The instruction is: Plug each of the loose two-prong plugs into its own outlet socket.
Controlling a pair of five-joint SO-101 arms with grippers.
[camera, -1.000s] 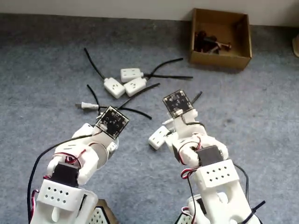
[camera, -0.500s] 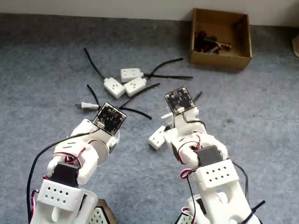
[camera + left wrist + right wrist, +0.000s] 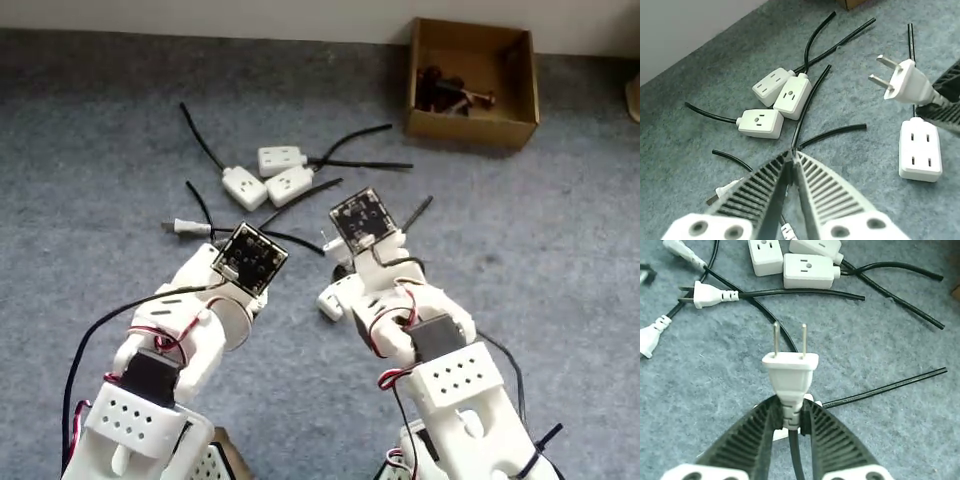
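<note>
- One right gripper (image 3: 788,410): you have it clamped on the two-prong plug (image 3: 790,367) by its neck, prongs pointing straight out, away from the jaws.
- One left gripper (image 3: 792,156): jaws together, holding nothing.
- One lone socket (image 3: 920,149): flat on the carpet (image 3: 120,120), just beside your right arm (image 3: 410,320), slots up, the nearest.
- Three-socket cluster (image 3: 810,271): farther off, ahead of the prongs.

Grey carpet (image 3: 570,290): three sockets (image 3: 272,176) clustered far centre, plug (image 3: 190,227) left, lone socket (image 3: 334,294) nearer, cords (image 3: 365,164) scattered, box (image 3: 465,132) far right.
</note>
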